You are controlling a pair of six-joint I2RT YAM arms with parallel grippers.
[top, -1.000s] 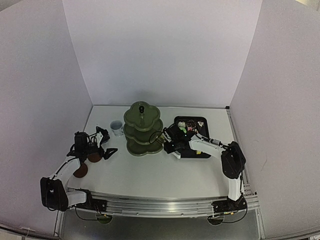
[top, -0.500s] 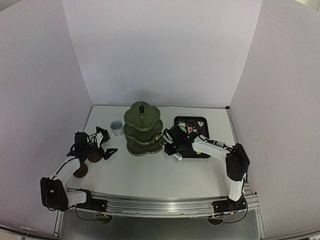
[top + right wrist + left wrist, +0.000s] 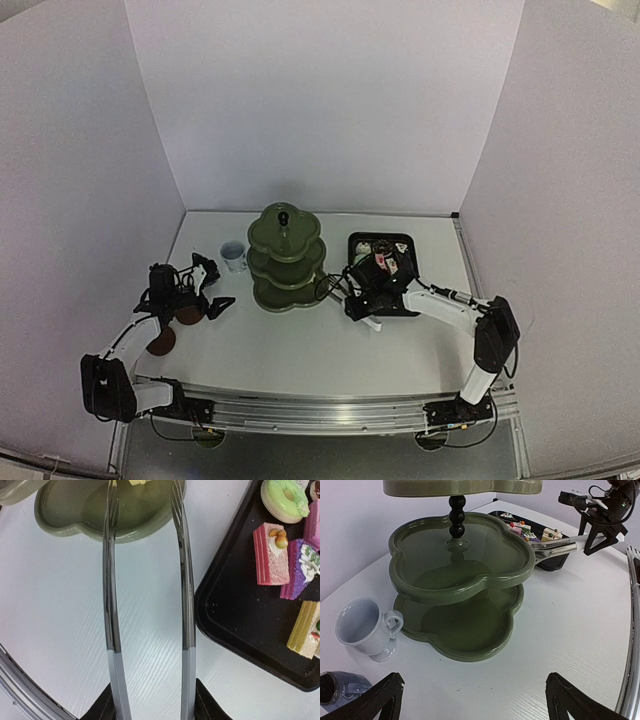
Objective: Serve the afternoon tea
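Since the tips of the silver metal tongs [image 3: 186, 605] are cut off over the dark green scalloped stand [image 3: 65, 502], their grip is unclear; the black rectangular tray [image 3: 235, 610] holds colourful cakes [image 3: 270, 554].

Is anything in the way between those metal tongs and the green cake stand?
Nothing visible does. The tongs held by the right gripper reach across bare table and over the stand; the black tray lies to one side.
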